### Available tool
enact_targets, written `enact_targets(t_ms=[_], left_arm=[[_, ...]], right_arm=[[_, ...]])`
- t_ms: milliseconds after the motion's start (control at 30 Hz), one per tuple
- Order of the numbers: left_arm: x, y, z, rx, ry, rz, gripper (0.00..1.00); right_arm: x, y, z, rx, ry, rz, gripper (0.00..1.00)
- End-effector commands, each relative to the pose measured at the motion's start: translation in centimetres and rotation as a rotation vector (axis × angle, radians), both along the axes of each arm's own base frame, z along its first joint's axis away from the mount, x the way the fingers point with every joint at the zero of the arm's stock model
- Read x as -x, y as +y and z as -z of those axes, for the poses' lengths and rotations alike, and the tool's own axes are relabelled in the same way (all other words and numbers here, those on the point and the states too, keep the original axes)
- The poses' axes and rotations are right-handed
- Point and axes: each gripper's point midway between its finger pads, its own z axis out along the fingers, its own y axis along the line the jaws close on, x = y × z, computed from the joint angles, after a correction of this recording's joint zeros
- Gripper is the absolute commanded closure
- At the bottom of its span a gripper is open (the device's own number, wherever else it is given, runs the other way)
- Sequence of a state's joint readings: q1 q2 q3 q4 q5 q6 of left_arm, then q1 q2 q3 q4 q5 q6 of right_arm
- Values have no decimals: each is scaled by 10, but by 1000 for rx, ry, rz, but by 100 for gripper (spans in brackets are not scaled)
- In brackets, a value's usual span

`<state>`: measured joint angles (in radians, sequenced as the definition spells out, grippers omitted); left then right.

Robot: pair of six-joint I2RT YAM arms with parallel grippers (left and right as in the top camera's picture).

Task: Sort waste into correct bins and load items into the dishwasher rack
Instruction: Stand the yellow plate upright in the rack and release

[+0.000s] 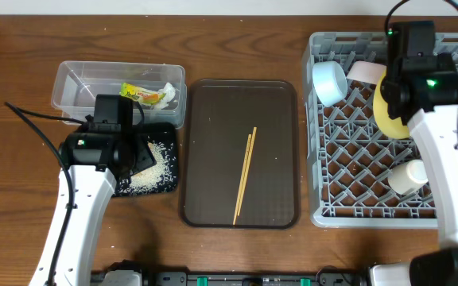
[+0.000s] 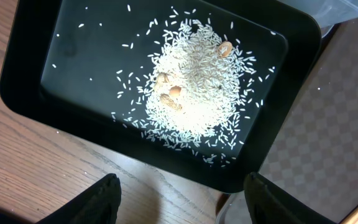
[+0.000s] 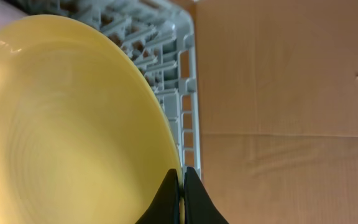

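Our right gripper [image 3: 182,178] pinches the yellow plate [image 3: 67,124] by its rim in the grey rack [image 3: 166,56]. Our left gripper [image 2: 182,190] hangs, jaws apart, over rice [image 2: 194,81] in the black tray [image 2: 36,68].

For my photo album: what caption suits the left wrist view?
Open left gripper above a black tray holding a heap of white rice.

Overhead straight down on table [image 1: 237,48], left wrist close above black tray [image 2: 61,87], right wrist tight against yellow plate [image 3: 61,124]
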<state>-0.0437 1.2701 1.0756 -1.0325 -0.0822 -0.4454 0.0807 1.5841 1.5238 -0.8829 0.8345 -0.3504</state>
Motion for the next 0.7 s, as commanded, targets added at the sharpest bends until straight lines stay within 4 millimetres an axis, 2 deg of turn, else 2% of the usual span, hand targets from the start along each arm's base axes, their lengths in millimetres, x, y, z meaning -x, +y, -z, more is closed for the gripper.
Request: enact_targets(t_ms=[0, 100, 267, 433, 667], left_arm=[[-1, 3, -2, -10, -3, -11, 33], [-1, 3, -2, -10, -3, -11, 33], [-1, 3, -2, -10, -3, -11, 34], [-1, 3, -2, -10, -2, -11, 34], [-1, 3, -2, -10, -2, -11, 34]], right_arm=[[2, -8, 11, 21, 14, 68, 99], [2, -6, 26, -14, 23, 99, 99], [-1, 18, 47, -138, 51, 48, 97], [-3, 36, 60, -254, 60, 14, 68], [-3, 42, 64, -315, 31, 41, 66]])
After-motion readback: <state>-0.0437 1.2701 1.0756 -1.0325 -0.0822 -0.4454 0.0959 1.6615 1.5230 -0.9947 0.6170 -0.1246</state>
